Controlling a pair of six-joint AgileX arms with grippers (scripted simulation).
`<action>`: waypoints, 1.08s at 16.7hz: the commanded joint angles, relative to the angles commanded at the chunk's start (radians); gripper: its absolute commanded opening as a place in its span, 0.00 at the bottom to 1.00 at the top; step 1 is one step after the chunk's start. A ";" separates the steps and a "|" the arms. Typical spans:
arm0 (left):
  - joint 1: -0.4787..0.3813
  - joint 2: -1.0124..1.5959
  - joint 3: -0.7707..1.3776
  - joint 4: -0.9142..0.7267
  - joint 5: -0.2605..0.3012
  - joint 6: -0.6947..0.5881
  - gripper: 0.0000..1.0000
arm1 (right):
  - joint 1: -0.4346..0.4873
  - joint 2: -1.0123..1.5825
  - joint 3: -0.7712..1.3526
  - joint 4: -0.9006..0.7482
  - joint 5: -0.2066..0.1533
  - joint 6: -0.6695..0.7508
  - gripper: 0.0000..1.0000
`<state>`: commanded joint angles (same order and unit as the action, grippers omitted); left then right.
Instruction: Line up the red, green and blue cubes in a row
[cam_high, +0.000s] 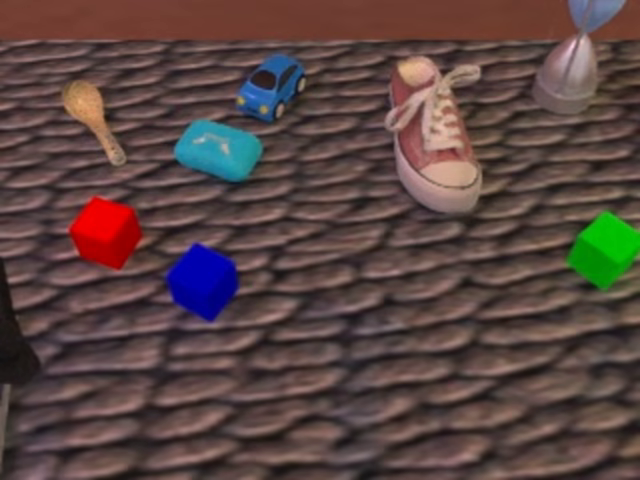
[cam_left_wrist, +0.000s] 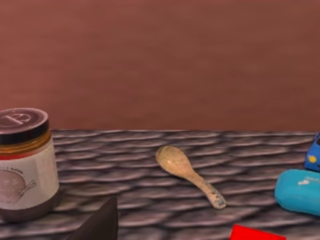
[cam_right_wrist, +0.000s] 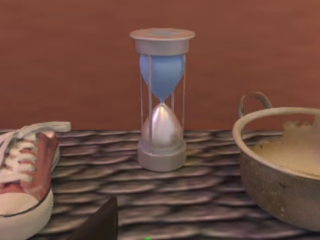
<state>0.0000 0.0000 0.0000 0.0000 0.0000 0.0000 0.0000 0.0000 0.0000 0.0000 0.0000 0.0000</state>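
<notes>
Nearest the front edge of the table (cam_high: 400, 400) there is only bare woven surface; a dark piece of my left arm (cam_high: 12, 340) shows at the left edge. The left gripper (cam_left_wrist: 100, 225) appears in its wrist view only as one dark fingertip, and the right gripper (cam_right_wrist: 100, 222) likewise, so I cannot tell how far either is open; nothing shows in their grasp.

Farther in, the blue cube (cam_high: 203, 281) sits left of centre, the red cube (cam_high: 105, 231) near it toward the left edge – close but apart. The green cube (cam_high: 604, 249) is well apart from them, at the right edge, so no row is formed yet.

These cubes look rigid, light and smooth-faced; I judge a pinch across two opposite flat faces at mid-height would hold best, though each sits turned at an angle – the fingers would need aligning.

Behind them lie a teal block (cam_high: 218, 150) and wooden spoon (cam_high: 92, 118), then a toy car (cam_high: 271, 86), sneaker (cam_high: 432, 133) and hourglass (cam_high: 567, 70) toward the far edge. The wrist views add a jar (cam_left_wrist: 26, 162), its label too blurred to read, and a metal pan (cam_right_wrist: 280, 165)
</notes>
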 joint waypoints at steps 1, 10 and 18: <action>0.000 0.000 0.000 0.000 0.000 0.000 1.00 | 0.000 0.000 0.000 0.000 0.000 0.000 1.00; -0.018 0.373 0.335 -0.217 -0.004 0.048 1.00 | 0.000 0.000 0.000 0.000 0.000 0.000 1.00; -0.067 1.212 0.992 -0.706 0.001 0.154 1.00 | 0.000 0.000 0.000 0.000 0.000 0.000 1.00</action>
<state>-0.0672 1.2125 0.9923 -0.7058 0.0005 0.1539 0.0000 0.0000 0.0000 0.0000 0.0000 0.0000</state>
